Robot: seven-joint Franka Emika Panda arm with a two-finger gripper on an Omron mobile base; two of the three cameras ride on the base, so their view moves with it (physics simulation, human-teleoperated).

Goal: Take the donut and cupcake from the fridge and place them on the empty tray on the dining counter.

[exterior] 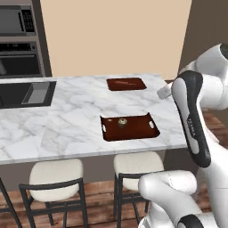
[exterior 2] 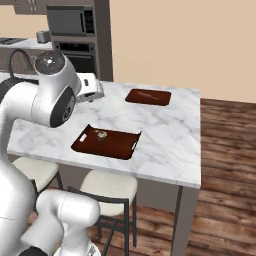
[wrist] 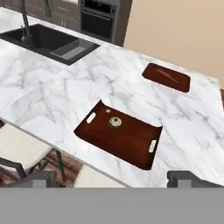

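Marble bench, white with grey veins, spans the middle of the kitchen, with a dark inset sink at its far left. Behind it stand a beige wall and a dark cabinet column holding a microwave and oven; two pale-cushioned stools sit under the near edge on a wooden floor.

On the bench near that edge lies the tray, dark brown with a raised rim and pale handle slots, its long axis running along the bench edge. A smaller flat brown board lies well apart, farther back.

On the tray, towards its left half, stands the cupcake, small and dark with a pale top. The rest of the tray is bare, so by the look of things the donut has yet to arrive.

The claw hangs above and short of the bench edge, jaws spread wide and empty. The tray lies ahead of it and below.
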